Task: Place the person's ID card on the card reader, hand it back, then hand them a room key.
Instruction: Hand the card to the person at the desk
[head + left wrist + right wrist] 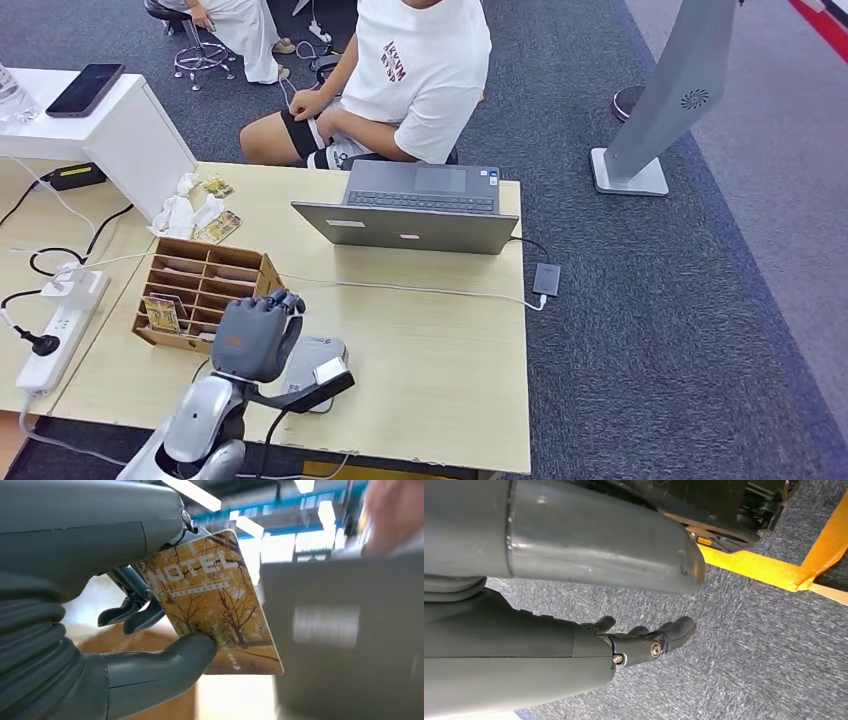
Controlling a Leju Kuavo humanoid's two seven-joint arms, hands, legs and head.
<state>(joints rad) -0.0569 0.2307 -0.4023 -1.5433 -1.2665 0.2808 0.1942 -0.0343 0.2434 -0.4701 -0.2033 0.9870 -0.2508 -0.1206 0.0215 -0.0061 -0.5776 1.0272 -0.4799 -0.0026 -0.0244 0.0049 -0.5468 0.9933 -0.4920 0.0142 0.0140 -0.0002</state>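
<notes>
My left hand (257, 336) hovers over the near part of the wooden desk (440, 380), raised above the grey card reader (322, 350). In the left wrist view my thumb (170, 662) and fingers pinch a room key card (220, 605), yellow-brown with autumn trees and the word MOTEL. The card stands upright and points toward the blurred laptop back (350, 630). A person in a white T-shirt (425, 75) sits behind the desk's far edge. My right hand (644, 642) hangs beside my body above grey carpet, its fingers stretched out and holding nothing.
A wooden card box (205, 288) with slots holding more cards stands left of my hand. An open grey laptop (412, 212) sits at the desk's far edge, its white cable (420, 291) crossing the desk. A power strip (55, 335) lies at the far left.
</notes>
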